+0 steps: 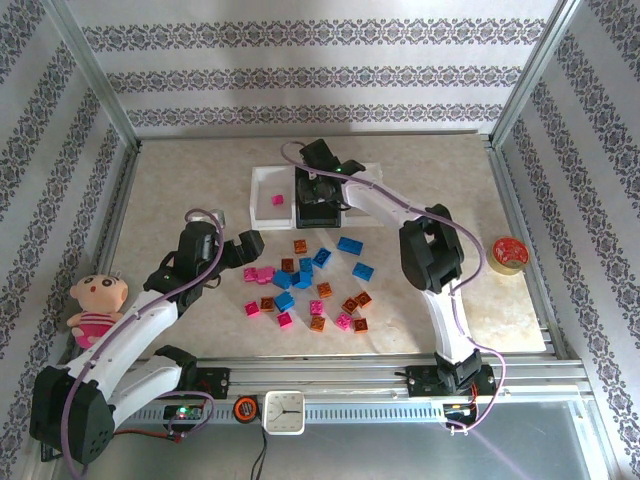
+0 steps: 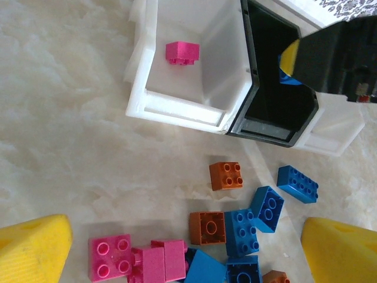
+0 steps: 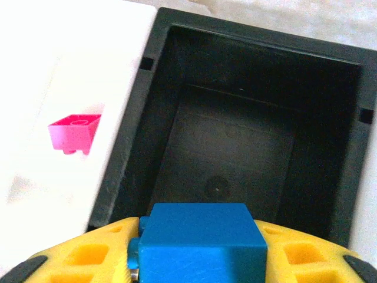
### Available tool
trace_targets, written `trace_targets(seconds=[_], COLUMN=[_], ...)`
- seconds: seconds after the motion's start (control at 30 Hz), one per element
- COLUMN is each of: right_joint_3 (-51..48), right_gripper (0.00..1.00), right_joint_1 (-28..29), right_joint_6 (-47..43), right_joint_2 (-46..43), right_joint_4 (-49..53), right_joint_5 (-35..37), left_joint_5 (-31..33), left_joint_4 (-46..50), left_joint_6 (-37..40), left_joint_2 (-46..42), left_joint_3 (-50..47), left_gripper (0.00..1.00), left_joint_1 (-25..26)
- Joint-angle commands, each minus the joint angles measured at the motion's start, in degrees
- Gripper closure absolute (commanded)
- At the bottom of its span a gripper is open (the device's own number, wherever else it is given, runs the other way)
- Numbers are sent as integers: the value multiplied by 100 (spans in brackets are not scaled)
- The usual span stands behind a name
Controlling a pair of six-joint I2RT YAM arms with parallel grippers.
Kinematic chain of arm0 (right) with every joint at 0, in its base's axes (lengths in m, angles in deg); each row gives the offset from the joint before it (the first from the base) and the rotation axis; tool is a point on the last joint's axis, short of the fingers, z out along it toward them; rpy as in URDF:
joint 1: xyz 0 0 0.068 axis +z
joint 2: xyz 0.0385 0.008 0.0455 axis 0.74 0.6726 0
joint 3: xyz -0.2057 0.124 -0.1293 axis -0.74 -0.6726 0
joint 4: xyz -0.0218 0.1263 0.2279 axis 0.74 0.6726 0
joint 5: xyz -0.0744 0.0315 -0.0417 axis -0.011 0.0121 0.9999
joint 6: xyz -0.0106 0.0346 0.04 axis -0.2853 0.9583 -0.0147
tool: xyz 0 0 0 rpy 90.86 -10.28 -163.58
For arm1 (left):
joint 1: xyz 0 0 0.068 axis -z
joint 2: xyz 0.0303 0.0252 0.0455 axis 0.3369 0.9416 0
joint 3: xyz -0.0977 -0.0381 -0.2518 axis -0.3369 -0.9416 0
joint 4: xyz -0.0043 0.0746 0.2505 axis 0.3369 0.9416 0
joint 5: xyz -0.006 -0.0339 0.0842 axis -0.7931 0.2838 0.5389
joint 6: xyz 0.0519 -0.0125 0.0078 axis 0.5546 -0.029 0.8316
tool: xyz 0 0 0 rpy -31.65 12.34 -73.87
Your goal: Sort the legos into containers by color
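Observation:
The containers sit at the table's back: a white one [image 1: 262,190] holding one pink lego [image 1: 278,199], a black one [image 1: 312,214] beside it, and another white one [image 1: 368,172]. My right gripper [image 1: 320,190] hangs over the black container [image 3: 235,135], letting go of a blue lego [image 3: 200,242]. That container's floor is bare. Loose pink, blue and orange legos [image 1: 305,285] lie scattered mid-table. My left gripper [image 1: 235,232] is open above the pile's left side. In its wrist view the left gripper [image 2: 188,253] straddles pink [image 2: 110,256], orange [image 2: 207,228] and blue [image 2: 242,232] legos.
A doll [image 1: 95,305] lies at the left edge and a red-orange tape roll [image 1: 509,252] at the right. A white clock [image 1: 284,410] sits on the front rail. Metal frame posts border the table.

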Motion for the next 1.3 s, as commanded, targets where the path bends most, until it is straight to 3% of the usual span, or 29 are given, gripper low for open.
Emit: trace_targets(seconds=[0.0,0.13,0.27,0.6,0.77,0.93,1.27], right_joint_3=[471,626,302,-3595,-5114,-5943,-6182], right_gripper=[48,32,25,19,18,18,19], right_joint_1=[15,-12,10,89,75,149,211], right_joint_6=[-12,72,105,623,1135,1899,2825], right_joint_2=[275,219,-307,-2973,-3818,-3995,-3545], right_joint_4=[427,433,304,-634,-710,-1033,-1533], right_joint_5=[293,194,154,109,128,171,292], left_joint_5=[37,-2,-80,-262,-293,-277,-284], left_joint_4=[-113,-93,-91,-392,-535,-567,-531], left_joint_6=[44,78,123,-17,-118,-162,-194], left_joint_2=[-50,-56,-84,-151,-143,-144,-217], left_joint_3=[-42,-16,-2,-297,-444,-486,-542], left_gripper=[1,0,0,0,1,0,1], left_joint_1=[-77,-73,-70,-71,-84,-77,-82])
